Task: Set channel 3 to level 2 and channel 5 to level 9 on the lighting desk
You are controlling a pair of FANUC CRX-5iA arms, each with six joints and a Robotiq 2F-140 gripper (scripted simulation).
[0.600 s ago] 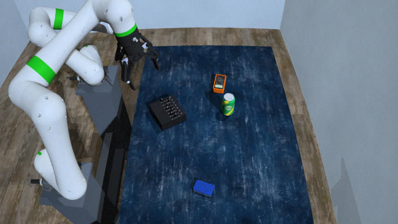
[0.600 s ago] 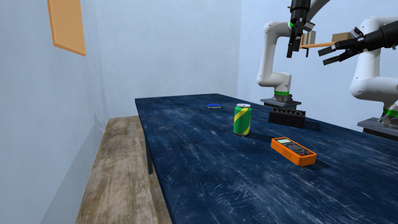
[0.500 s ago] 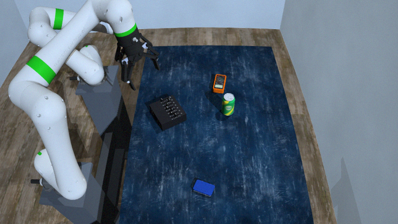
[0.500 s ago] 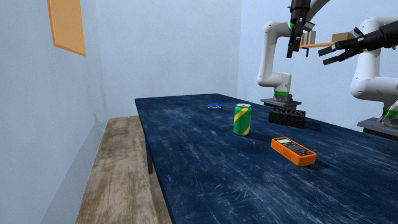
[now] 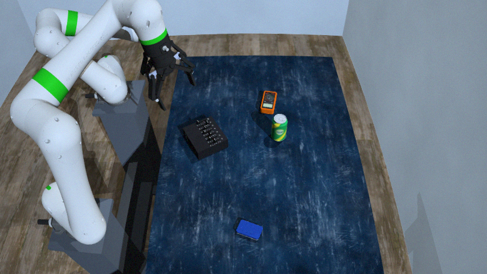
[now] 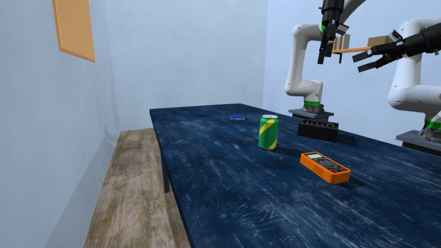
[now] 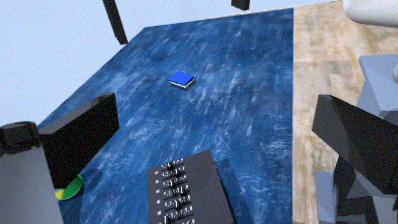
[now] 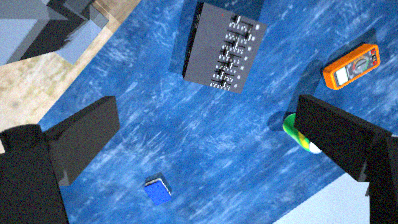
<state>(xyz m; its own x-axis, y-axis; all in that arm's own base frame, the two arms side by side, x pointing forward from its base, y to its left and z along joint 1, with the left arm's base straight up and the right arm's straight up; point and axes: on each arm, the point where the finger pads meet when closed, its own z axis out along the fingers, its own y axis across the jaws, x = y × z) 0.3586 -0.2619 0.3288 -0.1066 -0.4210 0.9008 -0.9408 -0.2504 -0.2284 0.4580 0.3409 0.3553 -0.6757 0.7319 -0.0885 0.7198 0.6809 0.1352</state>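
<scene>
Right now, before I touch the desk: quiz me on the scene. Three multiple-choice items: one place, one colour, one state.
1. What stands closest to the multimeter?
A) lighting desk
B) green and yellow can
C) blue box

2. What colour is the multimeter's casing?
A) orange
B) white
C) purple

3. How are the jaws on the left gripper and right gripper?
A) both shut
B) one shut, one open
C) both open

Answers:
1 B: the top view shows them as near neighbours.
2 A: its sides are orange in the exterior view.
3 C: each wrist view shows widely parted fingers.

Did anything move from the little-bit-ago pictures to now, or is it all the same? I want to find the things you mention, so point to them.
Nothing I can see has moved, and nothing was picked up or let go. The lighting desk [image 5: 190, 141] [image 6: 317, 131] [image 7: 200, 175] [image 8: 207, 47], green can [image 5: 279, 128] [image 6: 268, 133], orange meter [image 5: 268, 102] [image 6: 317, 169] [image 8: 335, 75] and blue box [image 5: 249, 229] [image 6: 237, 117] [image 7: 181, 79] [image 8: 158, 192] stayed put.
</scene>
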